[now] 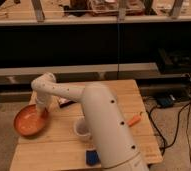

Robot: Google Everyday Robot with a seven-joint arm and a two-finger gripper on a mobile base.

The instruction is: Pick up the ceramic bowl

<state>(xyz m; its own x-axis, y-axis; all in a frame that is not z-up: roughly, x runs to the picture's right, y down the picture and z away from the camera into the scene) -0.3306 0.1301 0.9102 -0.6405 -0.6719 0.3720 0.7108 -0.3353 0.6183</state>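
Observation:
The ceramic bowl (27, 121) is a wide, shallow, glossy orange-brown dish at the left edge of the wooden table (114, 100), partly overhanging it. My white arm reaches from the lower middle up and over to the left. My gripper (40, 113) points down at the bowl's right rim, where it meets the bowl. The arm's last link hides the contact point.
A small white cup (82, 128) stands mid-table, right next to my arm. A small orange object (134, 120) lies toward the right, a blue object (92, 157) near the front edge, and a dark packet (65, 102) behind the arm. Dark shelving stands behind; cables run on the floor at the right.

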